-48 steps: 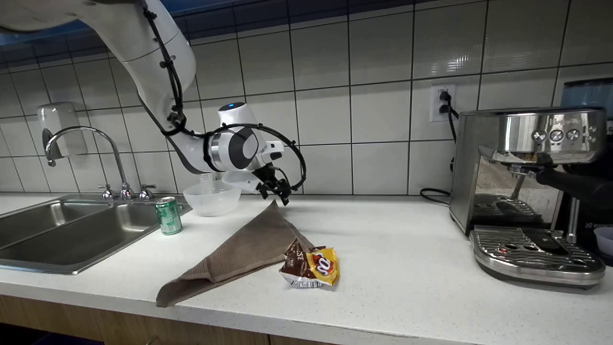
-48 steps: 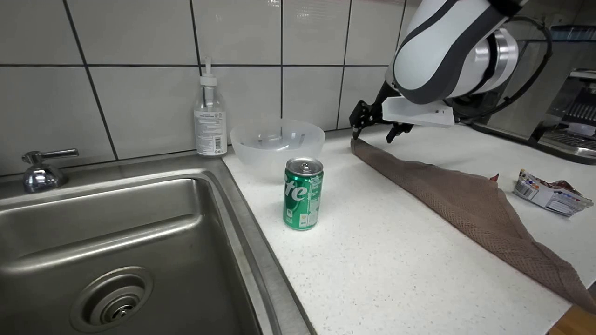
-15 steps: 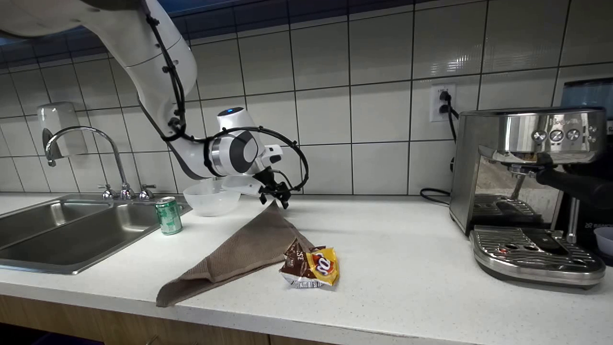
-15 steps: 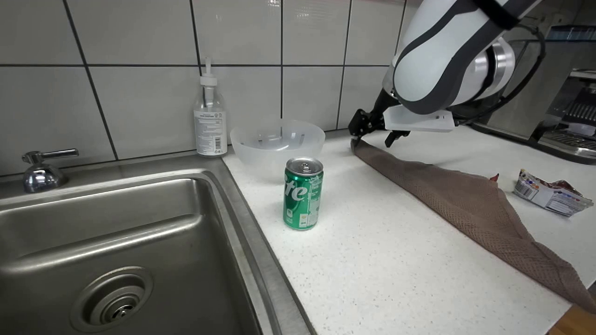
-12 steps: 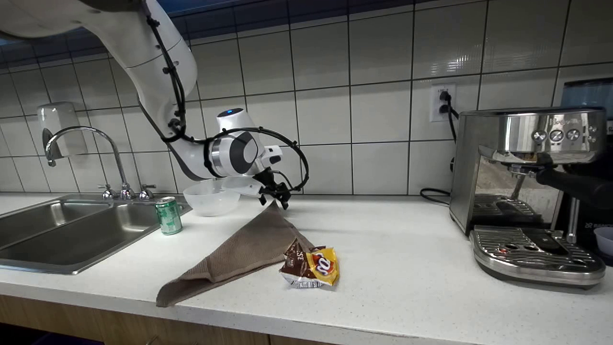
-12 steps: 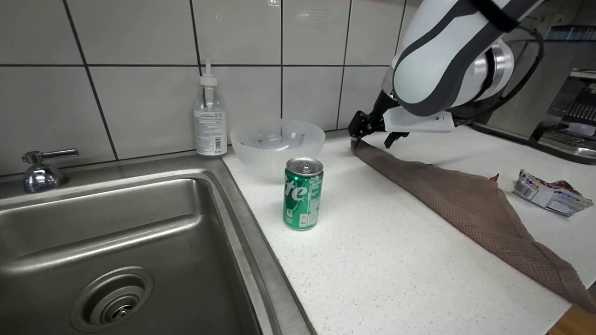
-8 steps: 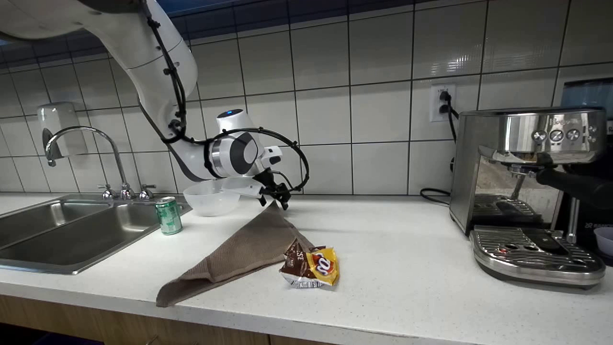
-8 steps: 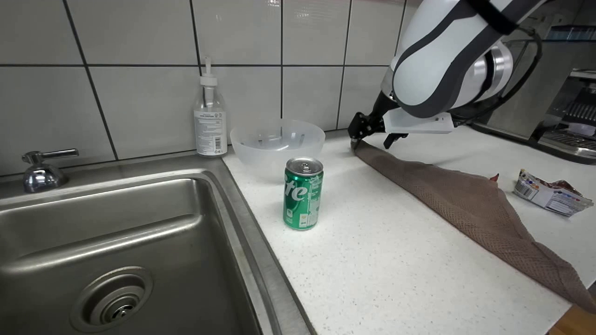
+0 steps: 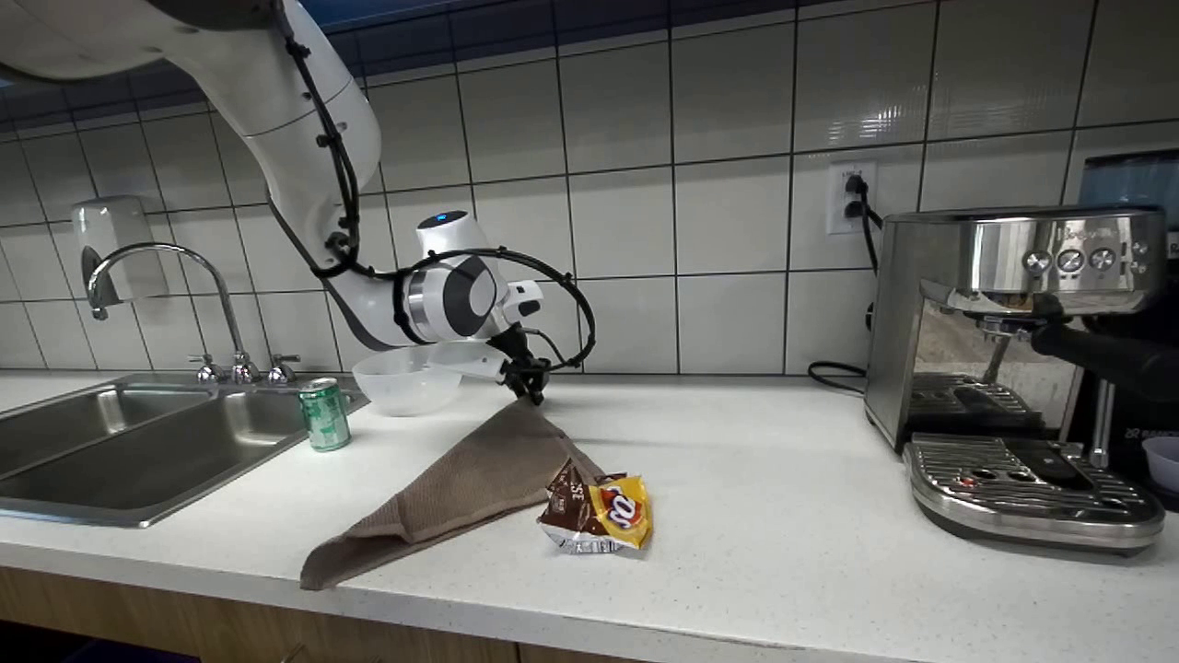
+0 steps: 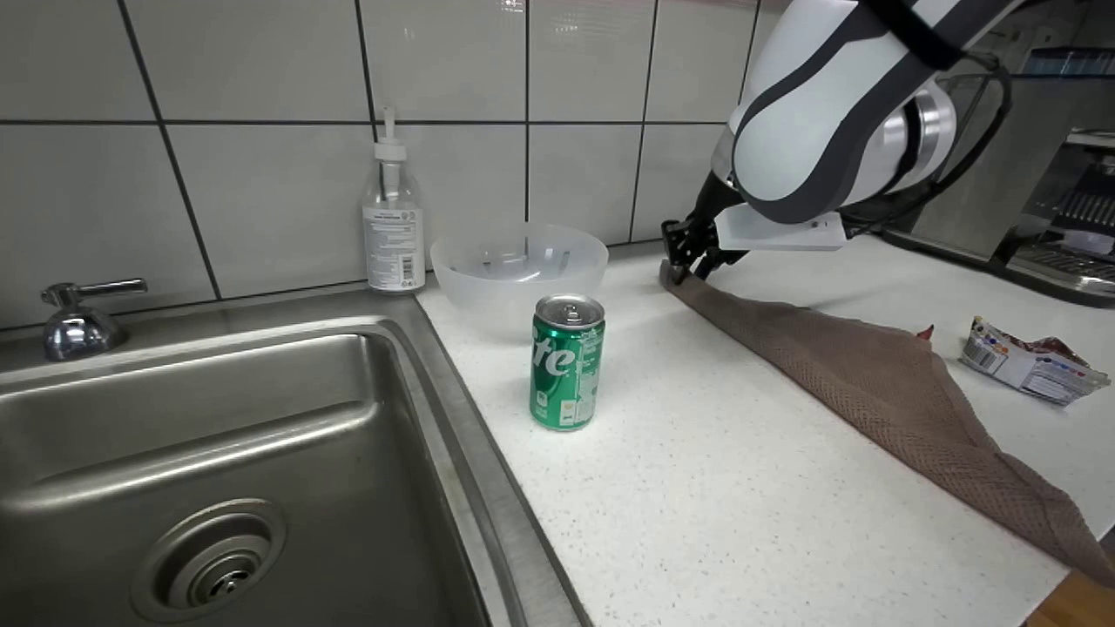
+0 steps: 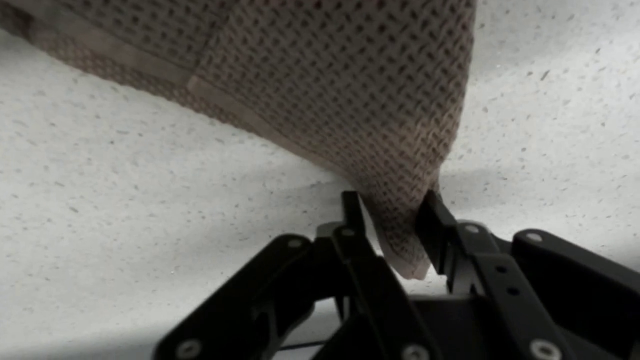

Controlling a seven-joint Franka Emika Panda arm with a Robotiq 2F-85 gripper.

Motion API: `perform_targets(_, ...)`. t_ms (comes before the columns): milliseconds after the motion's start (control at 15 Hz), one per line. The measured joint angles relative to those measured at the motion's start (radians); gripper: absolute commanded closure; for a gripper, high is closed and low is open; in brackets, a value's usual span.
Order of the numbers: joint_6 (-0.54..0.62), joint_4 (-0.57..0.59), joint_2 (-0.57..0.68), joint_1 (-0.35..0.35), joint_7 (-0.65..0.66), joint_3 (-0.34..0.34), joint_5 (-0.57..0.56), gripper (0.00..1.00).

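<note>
One sink (image 10: 470,470), steel, two basins, set into a white counter (image 9: 755,571). One tap (image 9: 243,368), chrome, at the sink's back rim. One dispenser (image 9: 124,221), white, on the tiled wall (image 9: 728,212) above the sink. One can (image 10: 566,366), green, upright, just beside the sink. One bowl (image 10: 488,296), cloudy plastic, near the sink's back corner. One bottle (image 10: 392,248), clear, white pump, upright at that same corner.

One towel (image 9: 479,470), brown, open weave, lying on the counter farther from the sink than the can; its narrow tip points back, about level with the sink's rear rim. One gripper (image 11: 391,202), black, at that tip. Its jaws stand a little apart around the tip: one side touches the cloth, a thin pale gap shows between cloth and the other side.

One bag (image 9: 597,516), brown and yellow, crumpled, past the towel from the sink. One red scrap (image 10: 925,333), also on that side, too little showing to name. One coffee machine (image 9: 1013,368), steel, well apart from the sink.
</note>
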Motion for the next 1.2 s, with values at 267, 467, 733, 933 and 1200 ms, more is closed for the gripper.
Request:
perform_targets(267,0.015,0.001,0.002,0.0,0.0,0.001,0.0,1.0)
perform_targets(467,0.033,0.001,0.002,-0.002,0.0,0.004,0.0,0.99)
perform_targets(733,0.059,0.001,0.001,-0.01,-0.006,0.009,0.001,0.99)
perform_targets(933,0.071,0.001,-0.002,-0.021,-0.025,0.012,0.001,0.99)
perform_targets(1200,0.076,0.0,-0.014,-0.032,-0.058,0.014,0.001,0.99)
